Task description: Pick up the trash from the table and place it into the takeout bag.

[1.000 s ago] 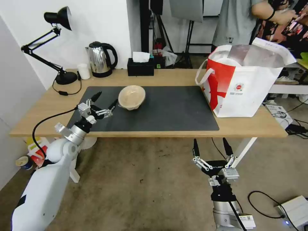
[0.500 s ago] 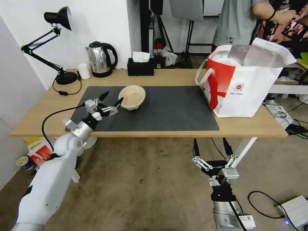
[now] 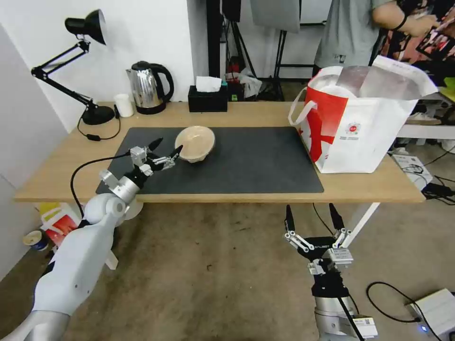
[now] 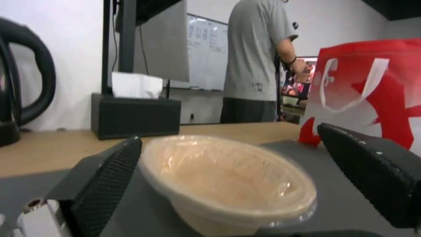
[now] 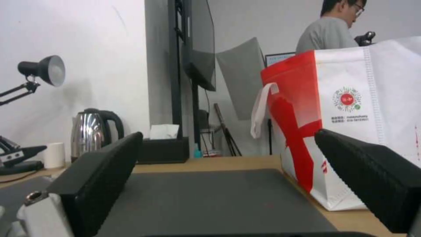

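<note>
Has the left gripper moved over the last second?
Yes. The left gripper, open, has advanced across the mat toward the beige paper bowl, which has stayed put; one fingertip now sits beside its rim.

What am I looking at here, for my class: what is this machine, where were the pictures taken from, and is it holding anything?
It is a wheeled robot with two arms. One picture looks down from its head; the others come from cameras on its wrists. On the table are a grey mat, a beige bowl, a lamp, a kettle, a tissue box and a takeout bag. The left tool is open beside the bowl, holding nothing. The right tool waits open below the table edge.
</note>
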